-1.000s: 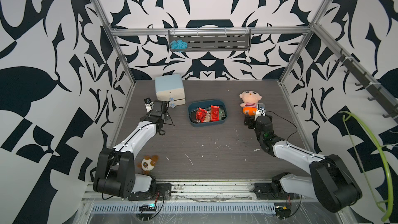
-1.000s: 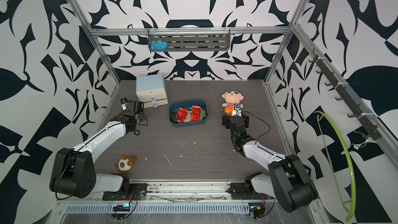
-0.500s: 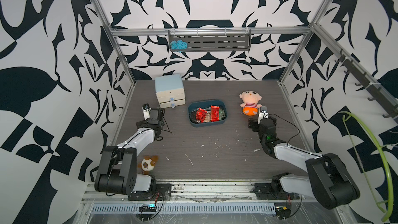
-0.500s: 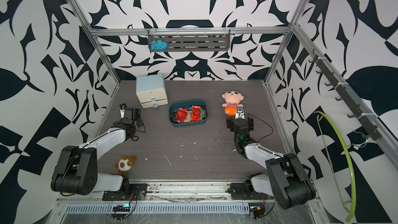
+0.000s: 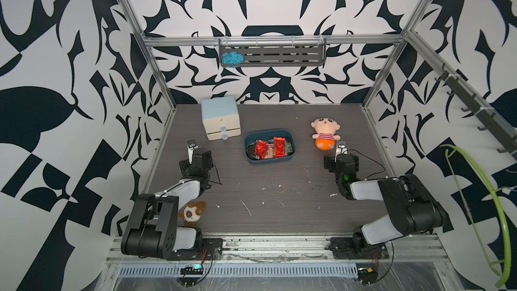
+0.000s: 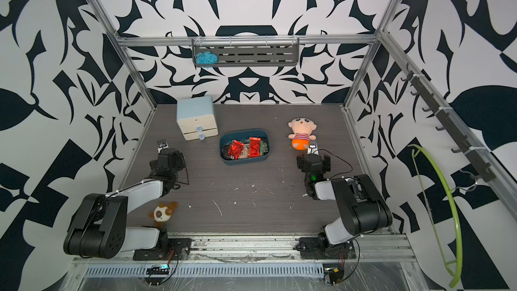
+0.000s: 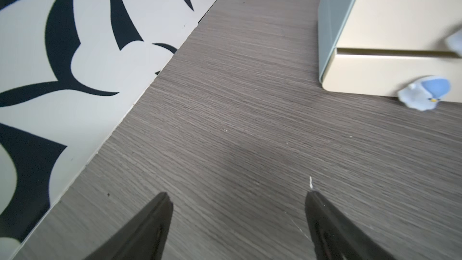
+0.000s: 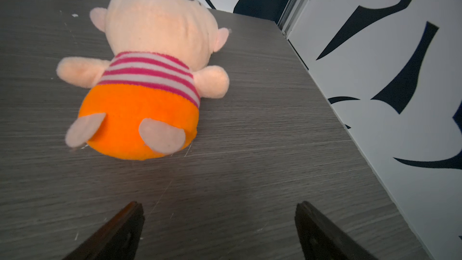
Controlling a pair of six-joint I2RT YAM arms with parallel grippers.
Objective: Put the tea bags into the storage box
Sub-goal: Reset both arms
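The storage box [image 5: 268, 162] [image 6: 244, 161], a dark teal tray, sits mid-table in both top views. It holds several tea bags: two shiny red ones [image 5: 261, 149] [image 5: 279, 146] lie on top of darker ones [image 6: 262, 146]. My left gripper [image 5: 196, 161] [image 7: 237, 196] is low near the left wall, well left of the box. It is open over bare table. My right gripper [image 5: 341, 162] [image 8: 219, 205] is to the right of the box, just in front of a plush doll, open and empty. No tea bag shows on the table outside the box.
A pale blue-and-cream mini drawer cabinet [image 5: 221, 120] [image 7: 390, 36] stands at the back left. A plush doll in orange shorts [image 5: 325, 134] [image 8: 150, 76] lies at the right. A small brown-and-white plush [image 5: 193, 212] sits by the left arm's base. The cage walls [image 7: 75, 46] are close on both sides.
Both arms have folded back toward the front rail, away from the box. The left gripper has drawn back from beside the cabinet, the right one back from the doll.
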